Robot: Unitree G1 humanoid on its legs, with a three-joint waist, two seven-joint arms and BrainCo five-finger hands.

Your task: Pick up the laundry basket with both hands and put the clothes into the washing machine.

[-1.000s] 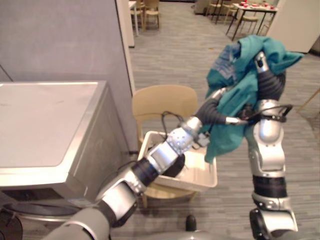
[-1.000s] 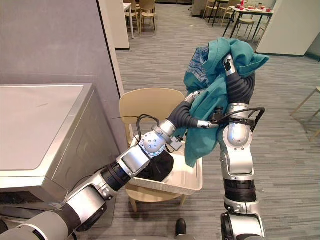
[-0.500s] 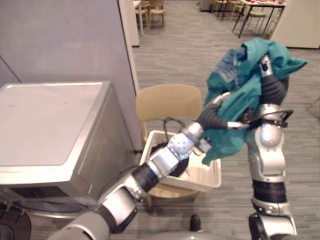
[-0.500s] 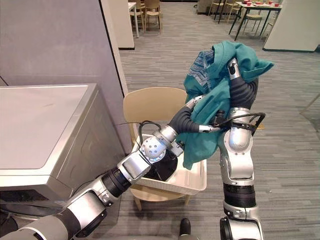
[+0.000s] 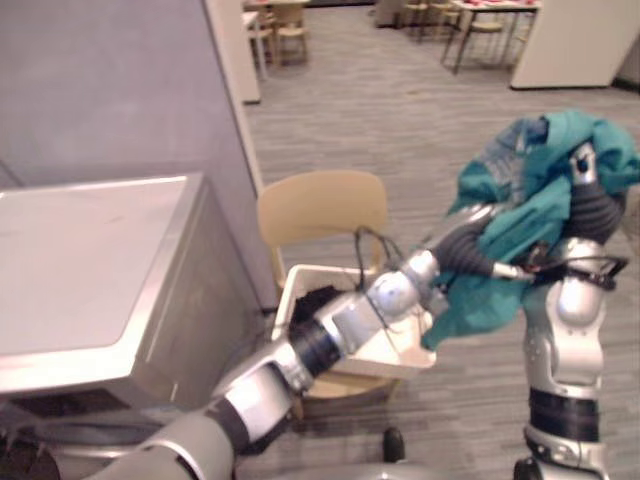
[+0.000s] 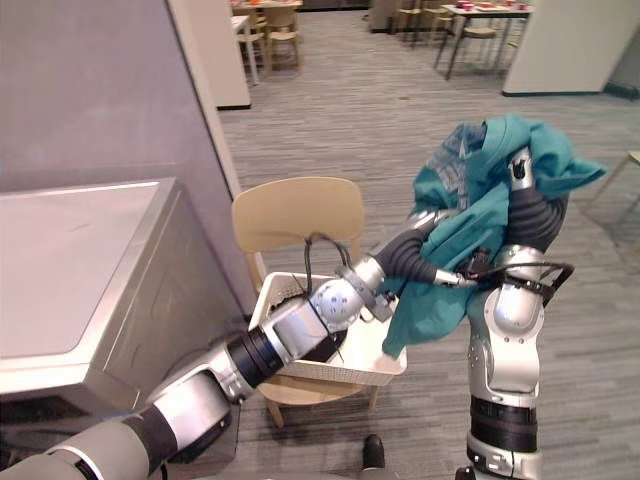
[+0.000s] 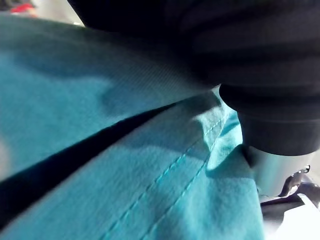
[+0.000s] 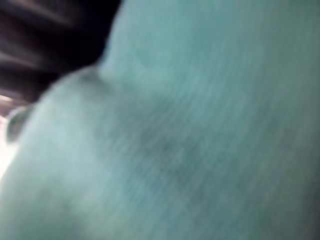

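Observation:
A teal garment (image 6: 470, 235) hangs in the air to the right of the basket, draped over both raised hands. My left hand (image 6: 412, 248) reaches into it from the left, and the cloth (image 7: 125, 150) lies right against that wrist. My right hand (image 6: 537, 215) is raised upright inside the bundle, wrapped in the cloth (image 8: 200, 125). The white laundry basket (image 6: 378, 368) sits on a wooden chair (image 6: 295, 215) with dark clothing (image 5: 315, 300) still in it. The silver washing machine (image 6: 70, 270) stands at the left, and its door is hidden.
A grey partition wall (image 6: 90, 90) rises behind the washing machine. Open grey floor (image 6: 350, 110) stretches beyond the chair. Tables and chairs (image 6: 470, 20) stand far back, and a white cabinet (image 6: 560, 45) is at the back right.
The camera has shifted a little. Both arms have carried the teal garment to the right and slightly lower, further from the basket. Basket and chair stay put.

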